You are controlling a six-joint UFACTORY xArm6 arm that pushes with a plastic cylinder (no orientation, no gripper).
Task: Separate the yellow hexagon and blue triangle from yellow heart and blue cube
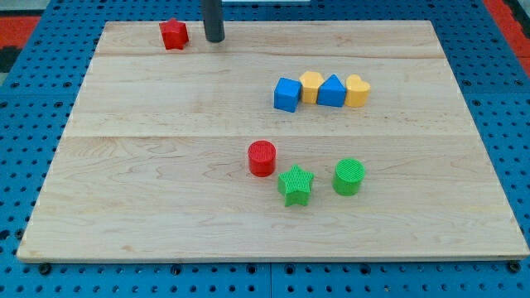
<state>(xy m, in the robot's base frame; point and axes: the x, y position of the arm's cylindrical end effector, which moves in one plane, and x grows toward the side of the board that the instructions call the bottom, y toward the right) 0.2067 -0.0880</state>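
Four blocks sit in a tight row right of the board's middle: a blue cube [286, 94] at the left end, then a yellow hexagon [311, 84], a blue triangle [332, 91] and a yellow heart [357, 91] at the right end. Each touches its neighbour. My tip [214, 38] stands near the view's top, well to the upper left of the row, just right of a red block.
A red block [174, 34] lies at the top left. A red cylinder [262, 158], a green star [296, 185] and a green cylinder [349, 176] cluster below the row. The wooden board [124, 190] rests on a blue pegboard.
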